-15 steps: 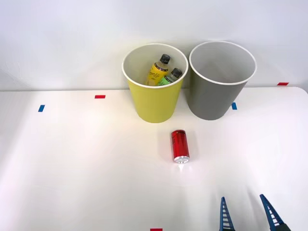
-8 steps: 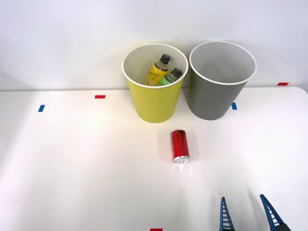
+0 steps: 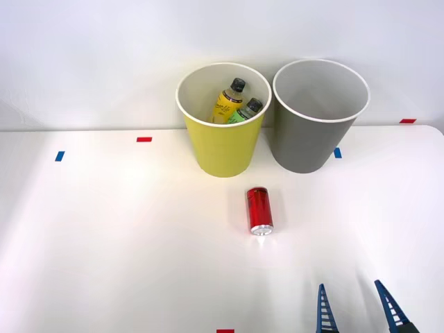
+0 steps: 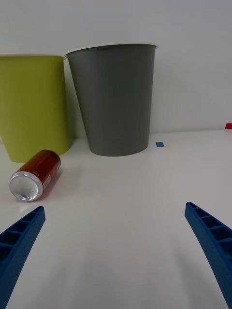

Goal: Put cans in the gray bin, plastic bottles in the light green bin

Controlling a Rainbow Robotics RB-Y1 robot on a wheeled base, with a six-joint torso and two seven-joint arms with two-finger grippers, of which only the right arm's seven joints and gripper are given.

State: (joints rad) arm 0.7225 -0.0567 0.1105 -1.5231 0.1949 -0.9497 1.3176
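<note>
While the right arm's gripper (image 3: pixel 357 306) hangs low at the near edge of the white table (image 3: pixel 104 229), its two blue ribbed fingers (image 4: pixel 19 241) stand wide apart with nothing between them; ahead of them and off toward the robot's left lies the plain glossy red drink can (image 3: pixel 259 209), on its side and alone on the bare tabletop, well apart from the fingertips; its long axis runs near to far, almost in line with the gripper's reach, so the silver end (image 4: pixel 26 186) faces back toward the wrist camera; I judge that the coming grasp turns on this, since the fingers would need to shift left and straddle the can across its round body rather than along its length; beyond the can stand the two bins side by side; the round tapered yellow-green plastic bin (image 3: pixel 223 149) already holds the yellow-labelled black-capped bottle (image 3: pixel 229 100) and the green-labelled black-capped bottle (image 3: pixel 245 112); just beside it, to the right, the round tapered gray plastic bin (image 3: pixel 305 142) is where the can belongs.
</note>
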